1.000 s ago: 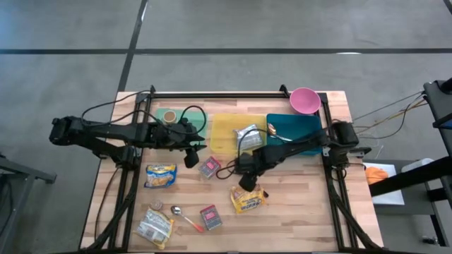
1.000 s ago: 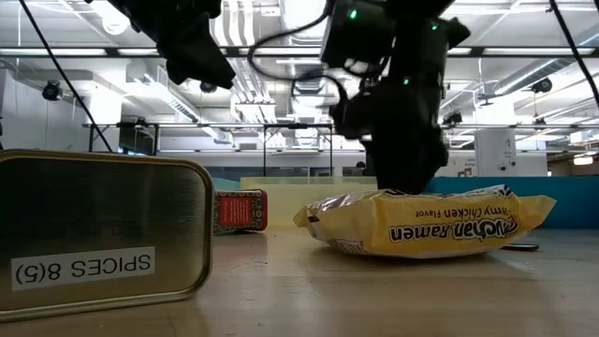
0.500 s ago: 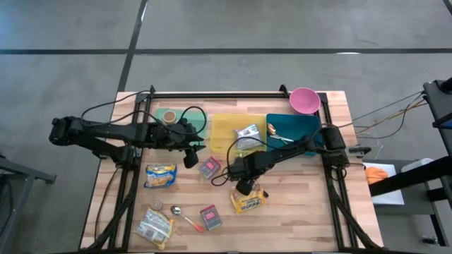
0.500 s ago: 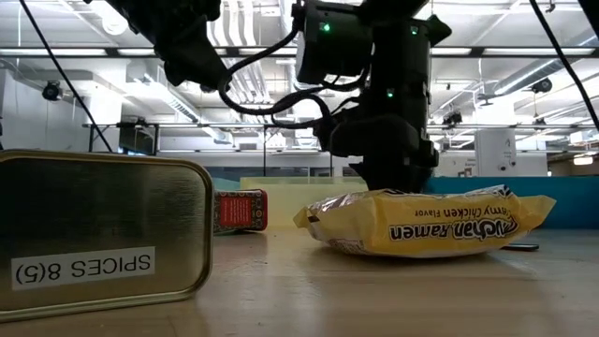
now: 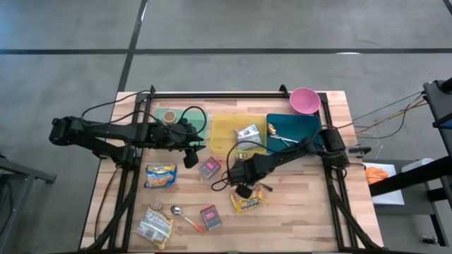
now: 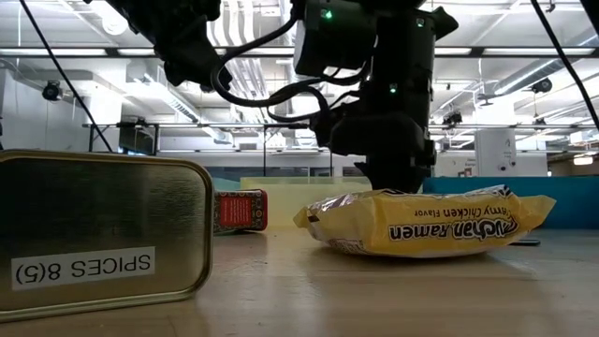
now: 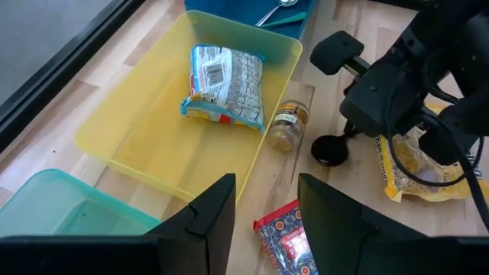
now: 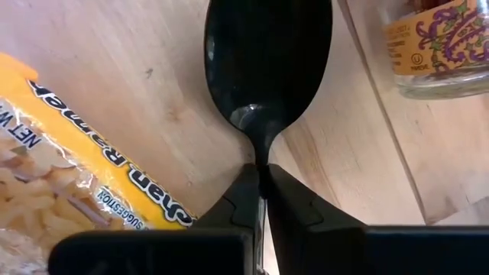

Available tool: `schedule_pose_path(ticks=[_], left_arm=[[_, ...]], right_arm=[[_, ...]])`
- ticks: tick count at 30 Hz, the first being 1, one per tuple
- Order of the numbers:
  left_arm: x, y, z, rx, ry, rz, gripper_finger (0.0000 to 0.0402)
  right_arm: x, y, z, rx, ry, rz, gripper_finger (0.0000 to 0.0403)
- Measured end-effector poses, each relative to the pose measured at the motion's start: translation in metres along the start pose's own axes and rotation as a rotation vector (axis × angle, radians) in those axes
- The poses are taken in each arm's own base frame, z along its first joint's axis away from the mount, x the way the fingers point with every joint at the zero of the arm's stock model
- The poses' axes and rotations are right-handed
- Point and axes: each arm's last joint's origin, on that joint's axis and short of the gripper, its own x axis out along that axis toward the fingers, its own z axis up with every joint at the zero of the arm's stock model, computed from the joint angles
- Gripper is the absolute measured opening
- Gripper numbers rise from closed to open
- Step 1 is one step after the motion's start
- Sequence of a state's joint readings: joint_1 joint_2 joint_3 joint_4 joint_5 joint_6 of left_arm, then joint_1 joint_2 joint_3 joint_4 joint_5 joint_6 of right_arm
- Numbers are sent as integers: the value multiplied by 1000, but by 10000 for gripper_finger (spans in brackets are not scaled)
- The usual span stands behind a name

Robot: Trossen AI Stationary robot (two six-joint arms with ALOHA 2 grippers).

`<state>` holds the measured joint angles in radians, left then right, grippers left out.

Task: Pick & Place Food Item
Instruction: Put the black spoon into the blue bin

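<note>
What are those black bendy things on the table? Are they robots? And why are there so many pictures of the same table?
Yes, they are two robot arms, and each ends in a pincer called a gripper. The pictures come from four cameras: one above the table, one low at table height, and one on each wrist.

On the wooden table lie noodle packets, small red packets, a metal spoon and a spice tin. At the back stand a yellow tray holding a snack bag, a blue tray and a pink bowl.

The right gripper is shut on a black spoon, next to the yellow noodle packet and a little spice jar. The left gripper waits above the table, holding nothing.
</note>
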<state>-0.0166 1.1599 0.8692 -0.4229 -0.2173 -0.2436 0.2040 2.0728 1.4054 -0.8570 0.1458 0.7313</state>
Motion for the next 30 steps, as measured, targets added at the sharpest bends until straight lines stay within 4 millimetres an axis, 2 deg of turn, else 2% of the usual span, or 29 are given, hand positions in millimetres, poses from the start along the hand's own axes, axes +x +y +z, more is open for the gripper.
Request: schedule_pose_path(ticks=[5, 13, 21, 30], left_arm=[[0, 0, 0, 1, 0, 0, 149], [0, 0, 0, 2, 3, 1, 149], [0, 0, -1, 4, 11, 3, 149], [0, 0, 1, -27, -7, -2, 149]], right_arm=[[-9, -3, -4, -10, -30, -43, 9], [-36, -10, -8, 5, -90, -41, 8], [-73, -19, -16, 12, -175, -37, 8], [-123, -51, -31, -18, -294, -45, 8]])
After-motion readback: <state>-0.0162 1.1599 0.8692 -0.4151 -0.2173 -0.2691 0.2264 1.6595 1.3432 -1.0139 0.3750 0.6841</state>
